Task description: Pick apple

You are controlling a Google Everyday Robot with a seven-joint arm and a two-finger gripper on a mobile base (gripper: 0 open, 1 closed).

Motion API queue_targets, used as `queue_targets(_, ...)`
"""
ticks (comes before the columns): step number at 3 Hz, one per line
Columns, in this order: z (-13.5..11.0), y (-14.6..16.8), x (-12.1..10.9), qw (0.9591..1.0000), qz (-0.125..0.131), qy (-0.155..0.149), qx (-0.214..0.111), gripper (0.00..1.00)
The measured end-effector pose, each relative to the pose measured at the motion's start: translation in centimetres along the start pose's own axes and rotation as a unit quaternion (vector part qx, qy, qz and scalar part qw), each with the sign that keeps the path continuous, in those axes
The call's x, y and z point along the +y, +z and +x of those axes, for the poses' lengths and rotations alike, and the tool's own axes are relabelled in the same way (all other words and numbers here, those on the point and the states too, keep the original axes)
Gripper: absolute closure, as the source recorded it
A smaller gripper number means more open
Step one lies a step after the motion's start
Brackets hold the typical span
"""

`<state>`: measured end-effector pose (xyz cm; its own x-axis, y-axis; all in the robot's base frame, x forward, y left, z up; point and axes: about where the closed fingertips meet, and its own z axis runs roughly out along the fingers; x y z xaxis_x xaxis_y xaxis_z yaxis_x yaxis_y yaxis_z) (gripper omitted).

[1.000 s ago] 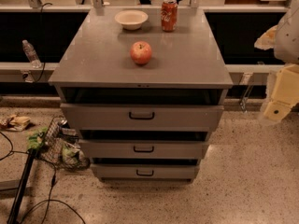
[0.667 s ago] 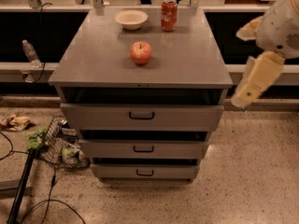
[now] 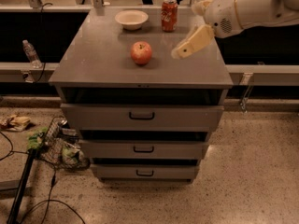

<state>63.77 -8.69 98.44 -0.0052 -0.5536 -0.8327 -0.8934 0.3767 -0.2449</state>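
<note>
Apple [image 3: 141, 52], round, glossy red, on smooth grey cabinet top [image 3: 100, 55]; cream gripper [image 3: 180, 52] hovers nearby, empty; fully open.

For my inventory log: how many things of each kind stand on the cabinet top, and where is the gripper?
apple: 1
bowl: 1
soda can: 1
Total: 3
The gripper hovers over the cabinet top, right of the apple, apart from it.

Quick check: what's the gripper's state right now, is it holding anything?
Gripper: above the cabinet top, right of the apple and apart from it; it is fully open and empty.
</note>
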Motion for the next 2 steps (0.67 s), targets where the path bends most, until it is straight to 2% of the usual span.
queue_targets(1,-0.5,6.9,-2.2,0.9995,-0.004,0.016,-0.027,0.00)
queue_targets(2,-1.0,10.4,-2.4,0.9990,-0.012,0.020,-0.039,0.00)
